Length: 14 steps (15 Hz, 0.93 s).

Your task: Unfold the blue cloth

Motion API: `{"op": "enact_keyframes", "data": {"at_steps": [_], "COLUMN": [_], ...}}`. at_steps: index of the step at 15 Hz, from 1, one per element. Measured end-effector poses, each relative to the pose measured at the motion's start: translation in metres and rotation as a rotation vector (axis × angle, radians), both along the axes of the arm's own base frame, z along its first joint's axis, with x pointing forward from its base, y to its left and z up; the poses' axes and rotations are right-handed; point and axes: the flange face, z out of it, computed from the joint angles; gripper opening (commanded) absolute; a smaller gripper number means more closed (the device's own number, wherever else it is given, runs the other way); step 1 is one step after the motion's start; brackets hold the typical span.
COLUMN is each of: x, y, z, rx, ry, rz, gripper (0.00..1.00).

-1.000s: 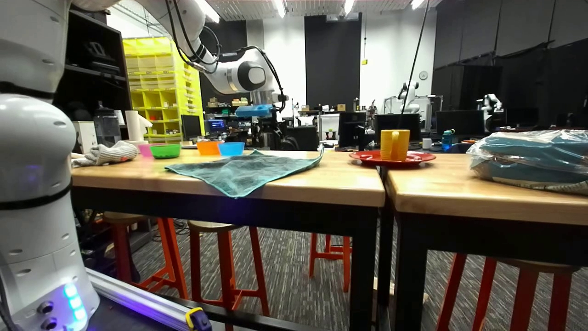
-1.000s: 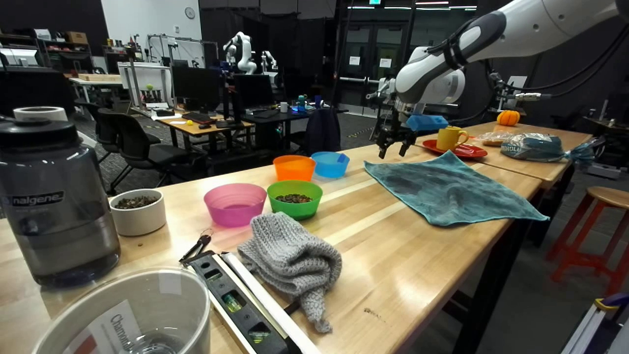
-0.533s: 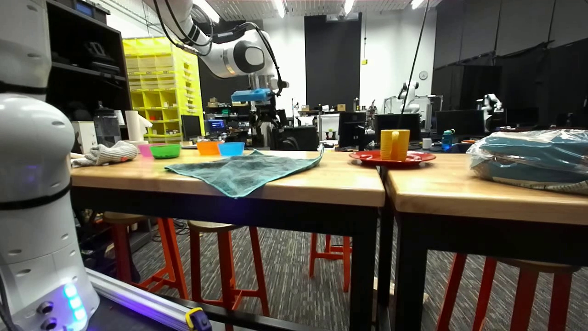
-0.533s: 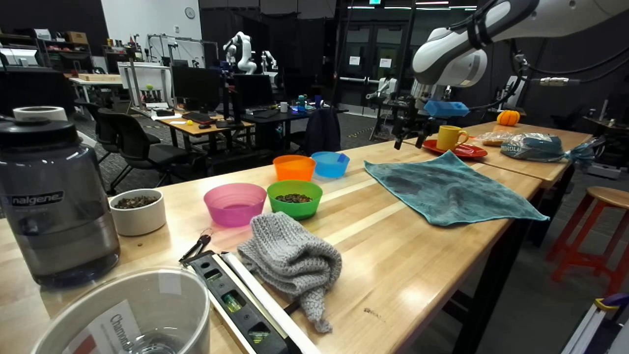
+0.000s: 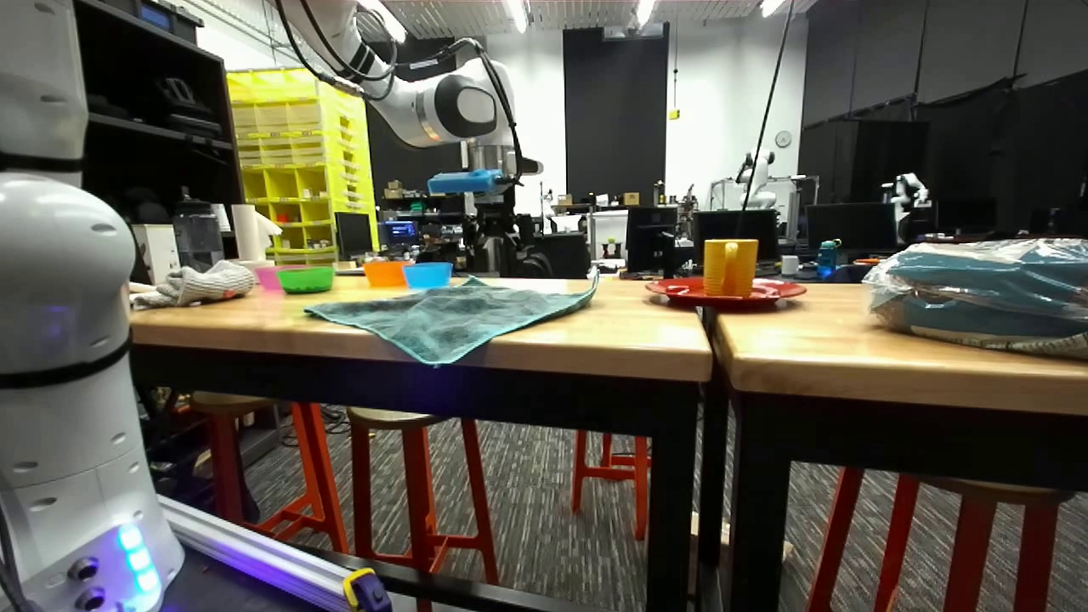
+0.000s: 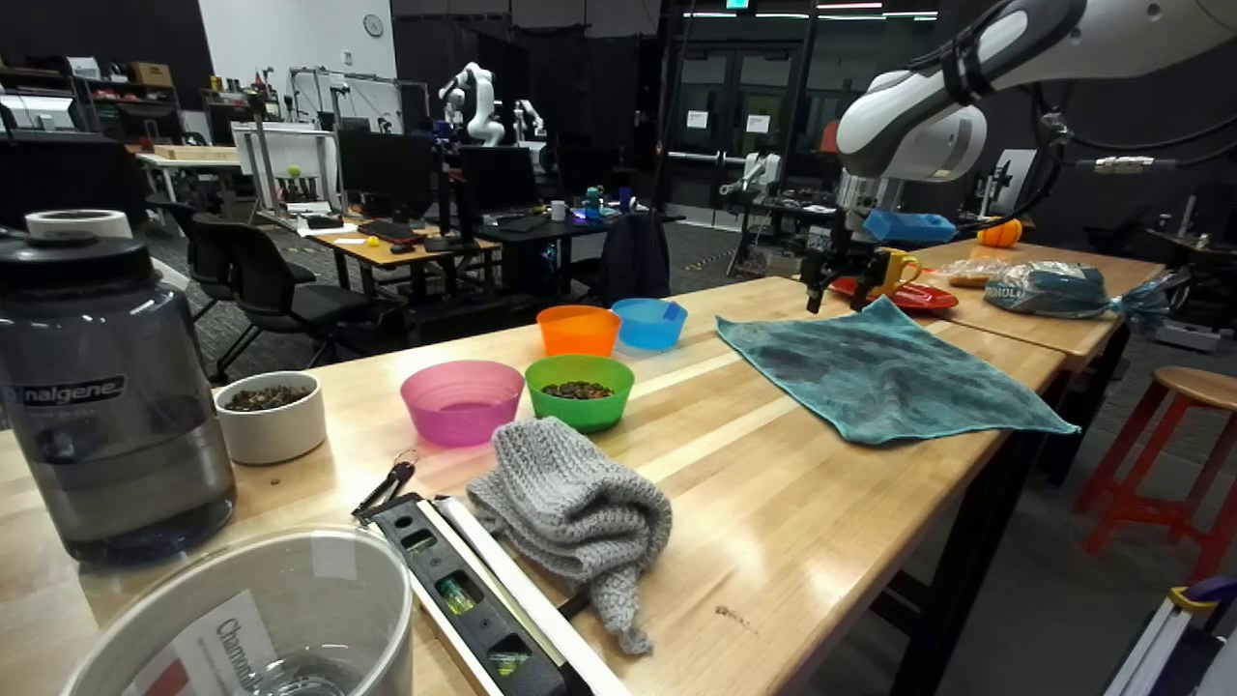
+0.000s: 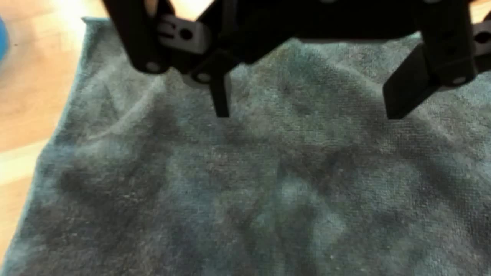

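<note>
An exterior view is facing almost level across the surface [image 5: 637, 333]; an exterior view is looking down past a near left bottle [image 6: 116, 416]; the wrist view is closely overlooking the blue cloth [image 7: 268, 191] all are sharing

Black flat-tipped fingers [image 7: 408, 82], pale screws [image 7: 203, 77] at their roots, grey brackets [image 7: 176, 41] just above. Over the fingers: blue block [image 6: 908, 227], white Panda arm [image 6: 1092, 43], black strap [image 6: 964, 68], looping black cables [image 5: 501, 93]. Well below the fingers: blue lights [image 5: 138, 559], two round ports [image 5: 83, 568].

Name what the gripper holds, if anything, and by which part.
Nothing is held: the gripper stands open, and the blue cloth lies ungripped on the table.
</note>
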Motion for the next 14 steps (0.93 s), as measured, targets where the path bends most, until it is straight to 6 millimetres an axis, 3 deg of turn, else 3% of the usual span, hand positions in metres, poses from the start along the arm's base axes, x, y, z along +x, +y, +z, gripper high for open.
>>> {"op": "enact_keyframes", "data": {"at_steps": [8, 14], "x": [0.006, 0.019], "y": [-0.007, -0.013], "z": [-0.039, -0.053], "rx": [0.006, 0.004], "ry": [0.053, 0.068], "rz": [-0.012, -0.02], "gripper": [1.0, 1.0]}}
